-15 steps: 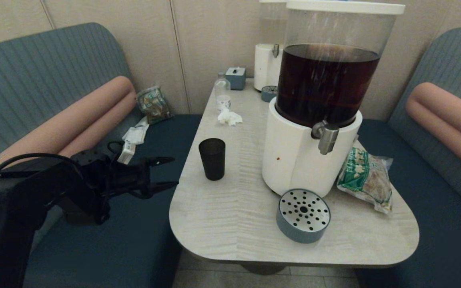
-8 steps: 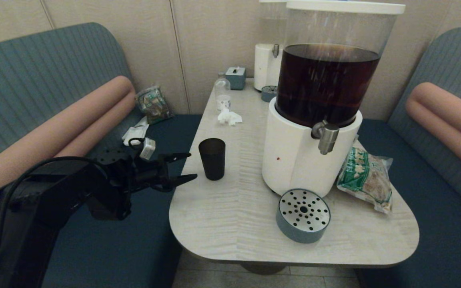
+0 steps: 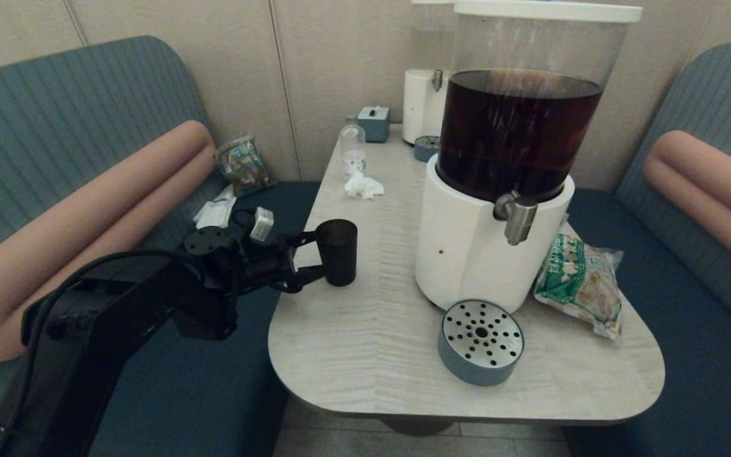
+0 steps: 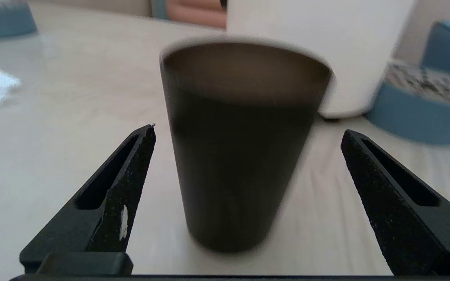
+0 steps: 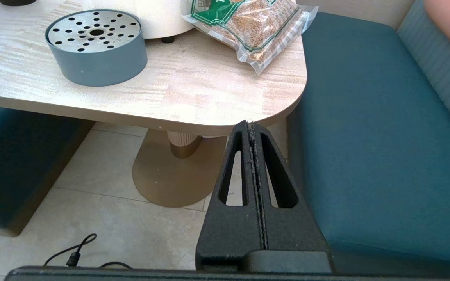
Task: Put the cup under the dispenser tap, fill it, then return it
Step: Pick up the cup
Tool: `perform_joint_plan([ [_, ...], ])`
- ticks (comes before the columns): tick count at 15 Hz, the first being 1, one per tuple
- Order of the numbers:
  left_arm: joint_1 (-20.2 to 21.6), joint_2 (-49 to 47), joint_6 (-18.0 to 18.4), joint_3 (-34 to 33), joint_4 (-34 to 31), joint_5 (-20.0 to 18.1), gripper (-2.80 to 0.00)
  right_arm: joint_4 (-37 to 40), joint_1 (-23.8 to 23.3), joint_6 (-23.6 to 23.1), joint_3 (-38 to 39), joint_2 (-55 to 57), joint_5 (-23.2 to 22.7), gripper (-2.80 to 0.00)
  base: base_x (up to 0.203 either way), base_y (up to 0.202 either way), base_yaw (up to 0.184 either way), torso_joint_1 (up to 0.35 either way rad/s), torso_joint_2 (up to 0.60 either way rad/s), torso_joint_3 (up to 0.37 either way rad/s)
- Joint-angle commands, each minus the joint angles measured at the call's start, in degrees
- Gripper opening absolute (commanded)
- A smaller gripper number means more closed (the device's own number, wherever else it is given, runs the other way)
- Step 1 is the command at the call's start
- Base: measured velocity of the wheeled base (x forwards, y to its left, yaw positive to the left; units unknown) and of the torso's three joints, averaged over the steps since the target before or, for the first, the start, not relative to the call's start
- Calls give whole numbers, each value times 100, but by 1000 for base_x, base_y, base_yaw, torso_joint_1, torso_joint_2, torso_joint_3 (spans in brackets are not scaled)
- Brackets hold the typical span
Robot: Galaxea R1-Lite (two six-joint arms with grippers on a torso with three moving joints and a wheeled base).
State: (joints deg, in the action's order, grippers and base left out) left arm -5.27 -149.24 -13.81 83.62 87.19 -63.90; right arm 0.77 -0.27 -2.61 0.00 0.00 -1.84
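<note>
two spread fingers of the left gripper (image 3: 316,255) flank the cup (image 3: 337,251), hiding none of it.

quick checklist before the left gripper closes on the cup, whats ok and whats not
1. Left gripper open wide enough: ok.
2. Cup upright on the table: ok.
3. Cup between the fingers: ok, a little nearer one finger.
4. Fingers touching the cup: not yet, gaps on both sides.
5. Space under the dispenser tap free: ok; the drip tray sits below and forward of it.
6. Right gripper out of the way: ok, shut, below the table edge.
</note>
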Motion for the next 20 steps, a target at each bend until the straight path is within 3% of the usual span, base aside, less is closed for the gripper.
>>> perform_joint_plan([
  [1,-149,-221,-95,426,48,235,0,2,0,-12,0,9,-9,-280,0,0,0,0,0,0],
  [6,-442,-439,-284,777,48,696,0,2,0,5,0,9,-9,-280,0,0,0,0,0,0],
  [13,-520,-558,-297,971,48,836,0,2,0,6,0,9,-6,-280,0,0,0,0,0,0],
  [14,-527,-570,-297,1060,48,884,-280,2,0,-11,0,9,-1,-280,0,0,0,0,0,0],
  [20,-537,-501,-359,1003,48,949,-280,2,0,-12,0,9,0,-280,0,0,0,0,0,0],
])
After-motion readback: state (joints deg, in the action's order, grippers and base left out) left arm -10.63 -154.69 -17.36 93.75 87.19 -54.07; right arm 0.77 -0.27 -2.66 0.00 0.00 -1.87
